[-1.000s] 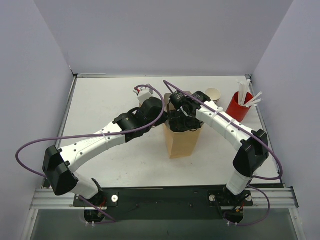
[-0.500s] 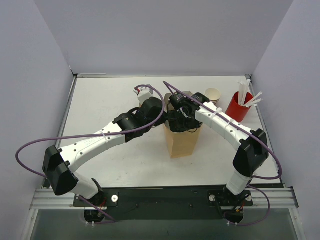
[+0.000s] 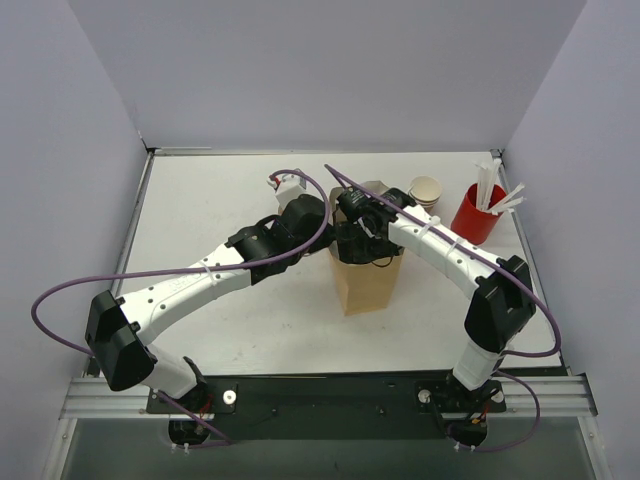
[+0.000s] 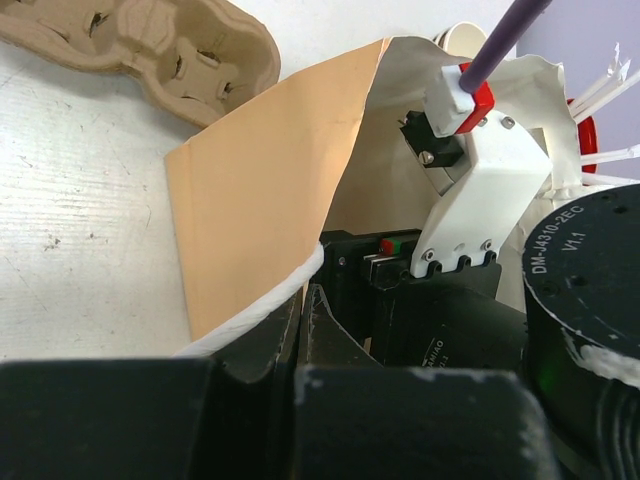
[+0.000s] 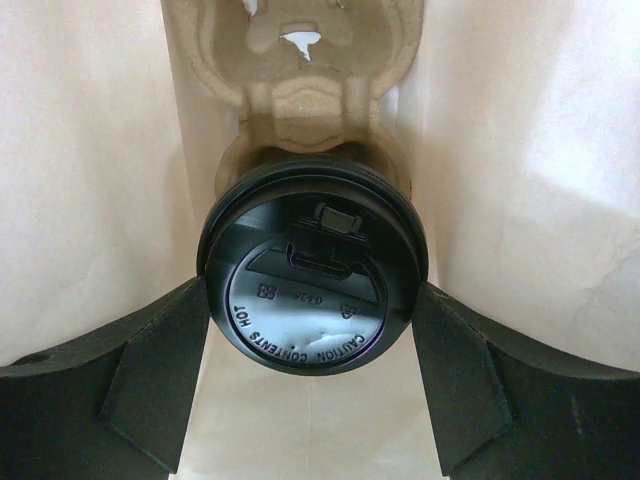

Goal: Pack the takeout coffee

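paper bag walls hem right claw.

Overhead looks down; wrist views close in; all share bag.

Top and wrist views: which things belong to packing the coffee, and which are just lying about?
Job: lidded cup, paper bag, pulp carrier inside it, left gripper, right gripper.
Lying about: red cup with straws, tan cups, second carrier outside.

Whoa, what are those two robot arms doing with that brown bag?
They're packing a drink. The left fingers pinch the rim of the paper bag, holding it open. The right fingers are down inside the bag, clamped on the black-lidded coffee cup, with a pulp carrier under it. The cup isn't let go yet.
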